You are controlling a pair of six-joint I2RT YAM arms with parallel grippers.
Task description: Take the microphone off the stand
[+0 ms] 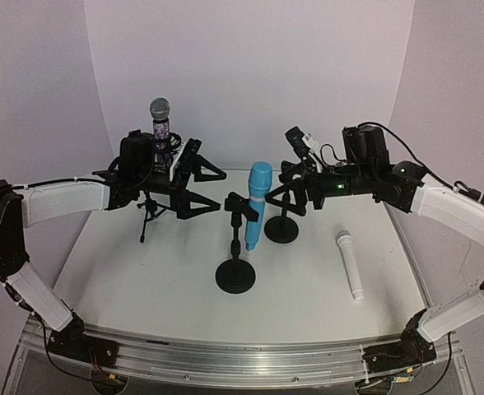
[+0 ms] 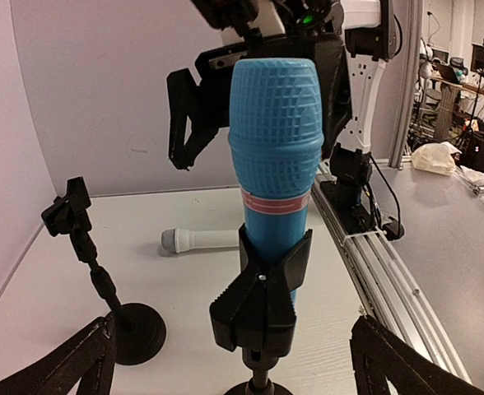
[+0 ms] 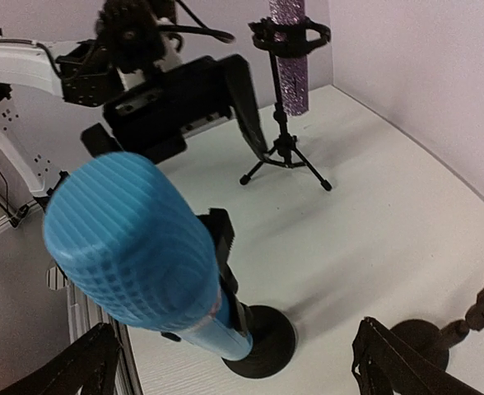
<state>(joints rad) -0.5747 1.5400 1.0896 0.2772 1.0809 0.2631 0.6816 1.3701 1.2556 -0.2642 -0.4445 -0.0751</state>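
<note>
Bench (image 1: 143,271) carried three stands. Both arms reached in from the sides, facing each other. Left pincer (image 1: 207,188) was spread wide and held nothing. Right pincer (image 1: 281,189) was wide too, also empty.

Blue microphone (image 1: 257,202) sat between the two pincers, touched by neither. In the left wrist view it was dead ahead, centred between the fingers (image 2: 69,362), with the right pincer just beyond it. My read: both were lined up at mic height so one could take the body while the other steadied the stand. That's a guess.

Holders:
- Round-base stand (image 1: 235,276), below and between the pincers. Its clip (image 2: 262,288) gripped the blue microphone low on the body, so the mic stood head up, leaning a little.
- Tripod stand (image 1: 149,218), back by the left pincer's wrist, held a glitter microphone (image 1: 160,123).
- Second round-base stand (image 1: 281,229), just under the right pincer, had an empty clip.
- White microphone (image 1: 349,263) lay loose on the bench, nearside of the right pincer, in no holder.

Blue microphone not yet out.
</note>
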